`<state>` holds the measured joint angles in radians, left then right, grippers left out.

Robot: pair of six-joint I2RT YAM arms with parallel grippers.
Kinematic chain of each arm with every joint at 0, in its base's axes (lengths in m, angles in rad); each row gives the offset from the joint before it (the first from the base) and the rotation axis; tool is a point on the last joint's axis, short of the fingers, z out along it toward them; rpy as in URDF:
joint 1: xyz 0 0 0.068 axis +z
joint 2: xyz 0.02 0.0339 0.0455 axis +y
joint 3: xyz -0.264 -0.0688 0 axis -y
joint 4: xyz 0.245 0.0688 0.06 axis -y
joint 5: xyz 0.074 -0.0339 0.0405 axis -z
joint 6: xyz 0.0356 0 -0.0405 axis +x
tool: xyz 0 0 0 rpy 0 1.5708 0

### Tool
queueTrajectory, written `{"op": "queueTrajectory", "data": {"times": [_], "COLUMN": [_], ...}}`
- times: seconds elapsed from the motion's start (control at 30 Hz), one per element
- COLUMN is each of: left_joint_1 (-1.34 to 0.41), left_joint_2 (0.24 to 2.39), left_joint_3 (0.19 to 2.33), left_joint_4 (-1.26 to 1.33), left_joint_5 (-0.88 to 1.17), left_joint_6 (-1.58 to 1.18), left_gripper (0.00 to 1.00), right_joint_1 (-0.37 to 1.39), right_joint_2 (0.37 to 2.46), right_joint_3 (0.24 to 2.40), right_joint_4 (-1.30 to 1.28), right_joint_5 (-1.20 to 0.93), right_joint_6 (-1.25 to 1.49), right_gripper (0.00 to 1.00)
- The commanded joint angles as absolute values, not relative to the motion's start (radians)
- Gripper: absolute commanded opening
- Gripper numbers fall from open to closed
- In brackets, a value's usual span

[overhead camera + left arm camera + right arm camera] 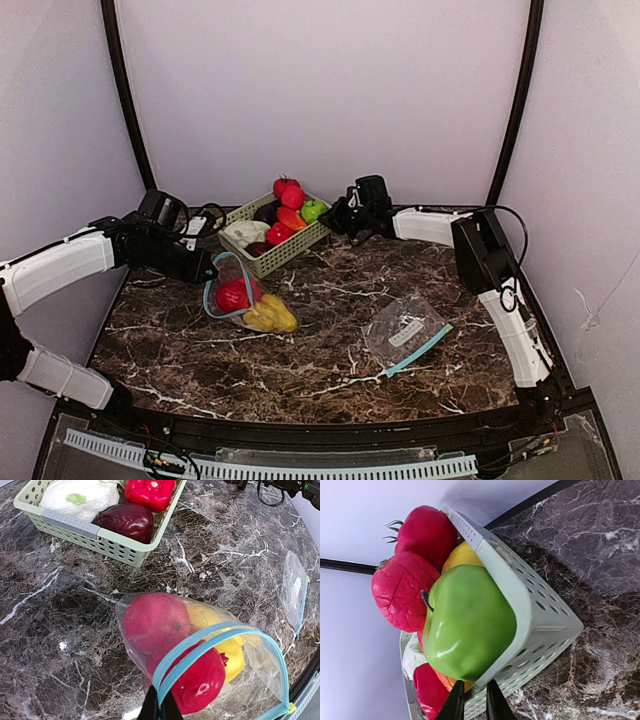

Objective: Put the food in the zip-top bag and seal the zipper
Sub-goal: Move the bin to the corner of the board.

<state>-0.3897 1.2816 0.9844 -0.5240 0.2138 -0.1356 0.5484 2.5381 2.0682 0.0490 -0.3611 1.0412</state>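
A zip-top bag [240, 295] lies left of centre on the marble, holding two red fruits [155, 620] and a yellow one [227, 647]. My left gripper [160, 706] is shut on its blue zipper rim [200, 647] and holds the mouth up. More food fills the pale green basket [282, 254]: a green apple [470, 625], red pieces [405, 590], a pale cabbage [80, 497] and a dark purple piece [127, 521]. My right gripper [475, 701] is at the basket's right corner. Its fingers pinch the rim wall [535, 615] just below the green apple.
A second, empty zip-top bag [405, 330] with a white label lies flat on the right of the table; it also shows at the right edge as a clear bag [294, 587]. Dark curved poles and pale walls close in the back.
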Motion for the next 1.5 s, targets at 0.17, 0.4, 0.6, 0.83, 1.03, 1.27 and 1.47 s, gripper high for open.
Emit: {"op": "queueTrajectory", "data": {"times": [0.17,0.4,0.6,0.83,1.03,1.27,1.47], "left_joint_1": [-0.383,-0.383,-0.383,-0.383,-0.384,-0.384,-0.383], "left_joint_2": [1.276,1.27,1.259,1.255,1.25,1.239,1.227], "left_joint_3": [0.969,0.967,0.964,0.957,0.953,0.95,0.947], "left_joint_4": [-0.529,-0.528,-0.529,-0.525,-0.523,-0.516,-0.509], "left_joint_5": [0.227,0.228,0.225,0.234,0.237,0.246,0.247], "left_joint_6": [-0.138,-0.14,-0.14,-0.143,-0.145,-0.145,-0.147], "left_gripper": [0.01,0.01,0.01,0.01,0.01,0.01,0.01], "right_joint_1": [0.545,0.545,0.544,0.539,0.531,0.53,0.533], "right_joint_2": [2.481,2.391,2.264,2.118,2.005,1.914,1.795], "right_joint_3": [1.961,1.838,1.672,1.467,1.285,1.222,1.183], "right_joint_4": [0.21,0.256,0.274,0.267,0.263,0.151,0.057], "right_joint_5": [-0.337,-0.301,-0.241,-0.19,-0.12,-0.008,0.132], "right_joint_6": [1.232,1.308,1.327,1.306,1.291,1.152,0.958], "right_gripper": [0.0,0.0,0.0,0.0,0.0,0.22,0.63]}}
